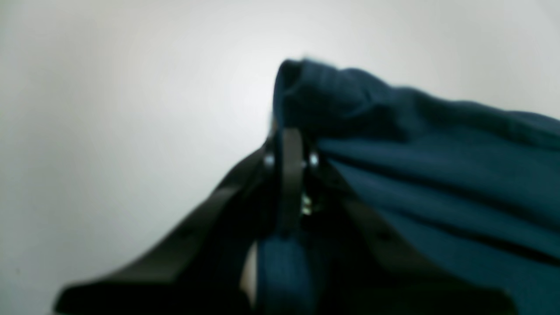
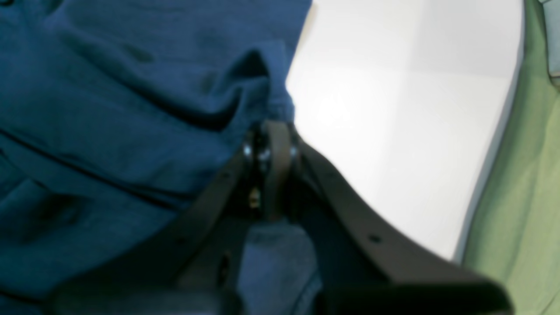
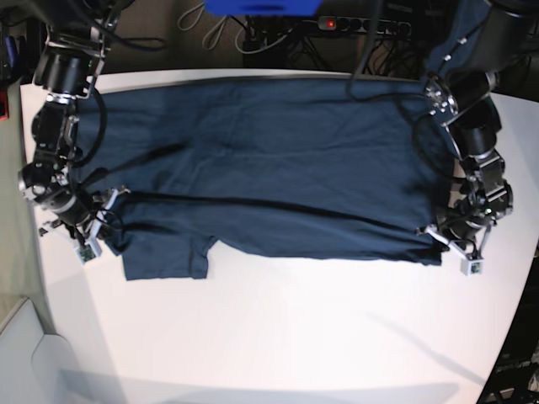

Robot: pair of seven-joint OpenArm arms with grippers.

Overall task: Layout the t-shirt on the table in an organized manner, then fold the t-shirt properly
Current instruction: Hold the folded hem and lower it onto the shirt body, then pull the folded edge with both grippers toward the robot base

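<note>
With the left gripper (image 3: 444, 236) and right gripper (image 3: 108, 220) both pinching the t-shirt (image 3: 269, 168) at the frame's sides, lift evenly and keep the cloth tight.

A power strip (image 3: 364, 26) and cables (image 3: 221, 25) lie on dark floor.

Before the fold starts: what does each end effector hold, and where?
Both grip the t-shirt: left end effector and right end effector at opposite side edges.

Both close-up wrist pictures are blurry, the white table (image 3: 278, 337) shines bright, and the dark t-shirt (image 3: 269, 168) shows soft shadowy folds.
</note>
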